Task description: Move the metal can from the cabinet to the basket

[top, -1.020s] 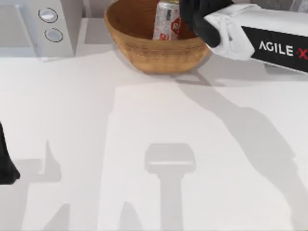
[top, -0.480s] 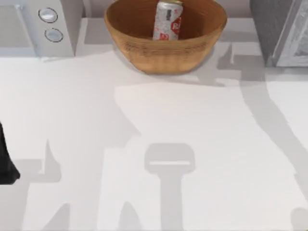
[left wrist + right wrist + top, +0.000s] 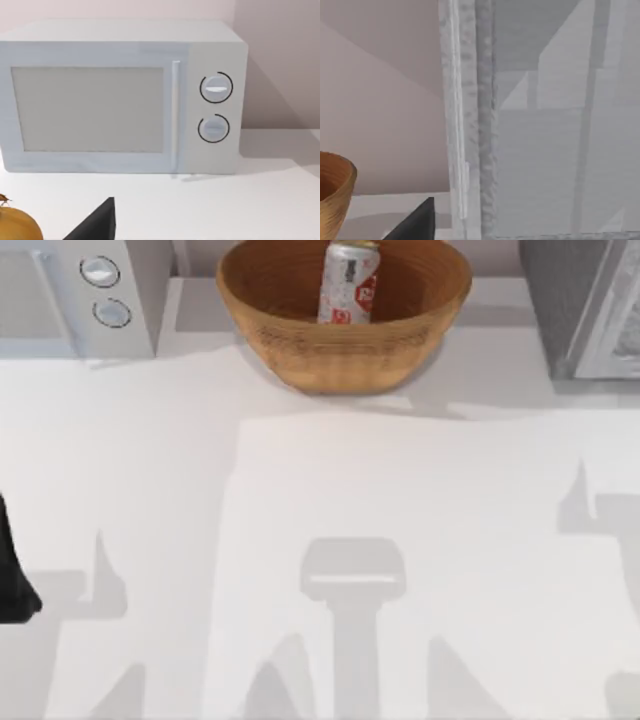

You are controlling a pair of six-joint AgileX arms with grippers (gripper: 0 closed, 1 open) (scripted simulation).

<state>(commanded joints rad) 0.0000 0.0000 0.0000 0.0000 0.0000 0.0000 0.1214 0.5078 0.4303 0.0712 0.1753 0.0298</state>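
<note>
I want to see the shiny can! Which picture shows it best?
The top view: the metal can stands upright inside the basket. The right wrist view catches just the basket's edge, and the left wrist view faces the microwave.

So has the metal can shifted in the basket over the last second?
No. The metal can stands upright at the same spot against the basket rim as before.

My left arm sits parked at the table's left edge — a dark shape, low down.
</note>
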